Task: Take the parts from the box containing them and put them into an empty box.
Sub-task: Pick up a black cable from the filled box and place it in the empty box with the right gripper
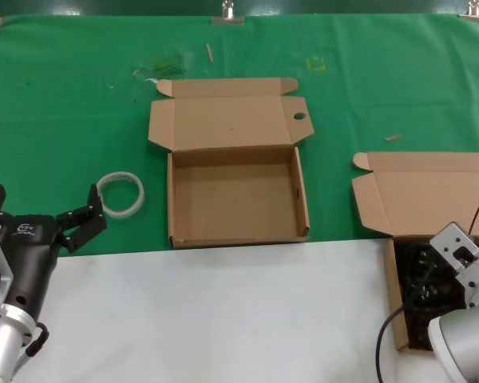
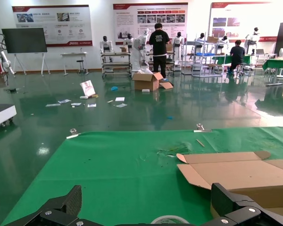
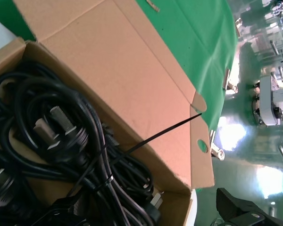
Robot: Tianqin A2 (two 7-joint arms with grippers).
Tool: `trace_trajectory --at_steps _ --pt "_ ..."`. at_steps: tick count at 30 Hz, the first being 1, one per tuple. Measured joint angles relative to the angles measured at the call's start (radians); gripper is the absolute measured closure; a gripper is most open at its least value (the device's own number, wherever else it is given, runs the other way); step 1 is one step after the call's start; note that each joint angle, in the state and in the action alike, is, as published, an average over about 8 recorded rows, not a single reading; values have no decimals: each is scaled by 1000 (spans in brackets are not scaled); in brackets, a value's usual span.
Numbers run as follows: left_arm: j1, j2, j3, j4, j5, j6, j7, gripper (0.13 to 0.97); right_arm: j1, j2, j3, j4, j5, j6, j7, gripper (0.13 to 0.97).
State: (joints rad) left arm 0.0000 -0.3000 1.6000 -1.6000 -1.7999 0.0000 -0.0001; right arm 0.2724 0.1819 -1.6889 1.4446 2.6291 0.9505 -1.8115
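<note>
The empty box [image 1: 172, 199] lies open mid-table; its lid [image 1: 223, 121] has a round hole [image 1: 298, 116]. It also shows in the left wrist view [image 2: 236, 172]. The box containing the parts [image 1: 397, 303] sits at the front right with its lid [image 1: 423, 195] back. Black bundled power cords [image 3: 61, 141] with plugs fill it. My right gripper [image 3: 151, 221] is open just above the cords at the box's corner, one fingertip [image 3: 245, 209] outside the wall. My left gripper [image 1: 72, 219] is open and empty at the front left, near the white ring.
A white ring of tape [image 1: 120, 194] lies on the green cloth left of the empty box and shows in the left wrist view [image 2: 170, 219]. A black cable tie [image 3: 165, 132] sticks up from the cords. White table surface [image 1: 223, 319] lies in front.
</note>
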Motion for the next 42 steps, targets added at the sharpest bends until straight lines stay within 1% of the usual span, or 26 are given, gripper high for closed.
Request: trace_trajectory --at_steps 10,18,19,27,31,39,40,42 --pt "0 0 0 0 0 0 0 132 -23 0 3 9 29 -6 8 223" --pt "0 0 0 0 0 0 0 132 -47 0 -1 33 60 -1 19 368" --pt "0 0 0 0 0 0 0 132 -49 0 -2 35 64 0 20 368" --pt "0 0 0 0 0 0 0 132 -60 0 -9 53 78 10 29 575" --pt "0 0 0 0 0 0 0 132 -62 0 -12 60 83 15 32 575" --pt "0 0 0 0 0 0 0 132 -68 0 -17 75 90 26 41 767" --pt "0 0 0 0 0 0 0 132 -70 0 -18 79 91 28 42 767" --pt "0 0 0 0 0 0 -1 132 -72 0 -19 87 91 34 44 795"
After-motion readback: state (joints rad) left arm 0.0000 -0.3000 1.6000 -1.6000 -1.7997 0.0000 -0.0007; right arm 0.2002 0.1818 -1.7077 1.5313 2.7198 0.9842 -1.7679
